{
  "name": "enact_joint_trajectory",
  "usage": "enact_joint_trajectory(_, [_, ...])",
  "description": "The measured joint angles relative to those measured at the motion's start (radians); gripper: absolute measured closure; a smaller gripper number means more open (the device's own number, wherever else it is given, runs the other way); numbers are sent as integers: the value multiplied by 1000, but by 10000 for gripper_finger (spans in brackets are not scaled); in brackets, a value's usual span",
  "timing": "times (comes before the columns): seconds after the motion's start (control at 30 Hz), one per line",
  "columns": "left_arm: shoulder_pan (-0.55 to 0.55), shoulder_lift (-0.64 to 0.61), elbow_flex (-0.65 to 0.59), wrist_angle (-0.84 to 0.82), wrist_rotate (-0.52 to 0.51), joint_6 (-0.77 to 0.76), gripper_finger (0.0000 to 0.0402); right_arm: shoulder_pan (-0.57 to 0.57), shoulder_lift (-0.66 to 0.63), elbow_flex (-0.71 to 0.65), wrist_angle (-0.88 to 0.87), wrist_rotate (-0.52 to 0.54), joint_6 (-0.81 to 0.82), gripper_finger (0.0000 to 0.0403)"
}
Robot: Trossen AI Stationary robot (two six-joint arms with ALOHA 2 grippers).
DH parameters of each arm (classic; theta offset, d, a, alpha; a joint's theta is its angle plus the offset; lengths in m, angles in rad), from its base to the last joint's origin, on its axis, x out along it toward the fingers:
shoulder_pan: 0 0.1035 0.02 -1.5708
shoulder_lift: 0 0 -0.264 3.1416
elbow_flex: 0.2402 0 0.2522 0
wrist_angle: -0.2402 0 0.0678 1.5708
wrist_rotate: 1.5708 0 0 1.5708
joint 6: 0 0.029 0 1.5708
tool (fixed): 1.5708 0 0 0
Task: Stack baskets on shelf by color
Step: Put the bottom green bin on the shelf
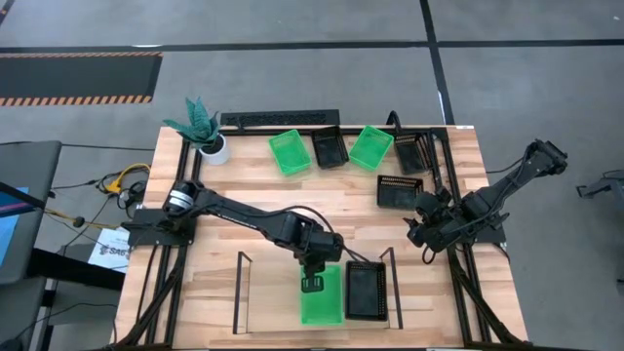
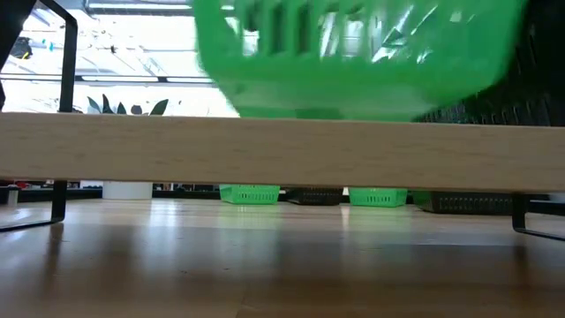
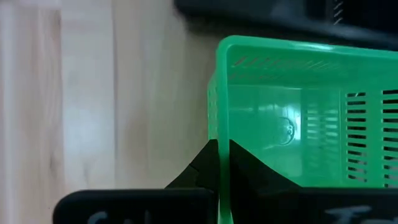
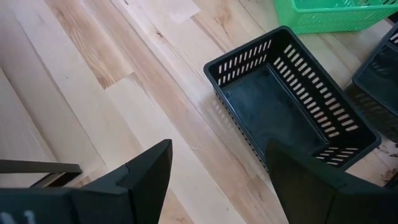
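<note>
My left gripper is over the shelf, shut on a bright green basket that shows large and blurred in the low view, just over the shelf's wooden board. A black basket sits on the shelf beside it. Two more green baskets and three black ones stand on the table's far half. My right gripper hovers open near the right side, above a black basket. My left gripper pinches the green basket's short end wall at the end toward the table's far side, one finger inside the basket and one outside. The fingers come from above, pointing down. The basket stays level over the shelf board; whether its bottom rests on it I cannot tell.
A white pot with a green plant stands at the far left, with a long black bar along the far edge. The shelf's black wire ends rise on either side; the board's left part is bare.
</note>
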Motion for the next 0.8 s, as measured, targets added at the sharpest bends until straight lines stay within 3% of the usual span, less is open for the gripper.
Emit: enact_joint_trajectory(0.8, [6,7,-2,33,-33,-4,401,0,0,0,2,0,-26,121])
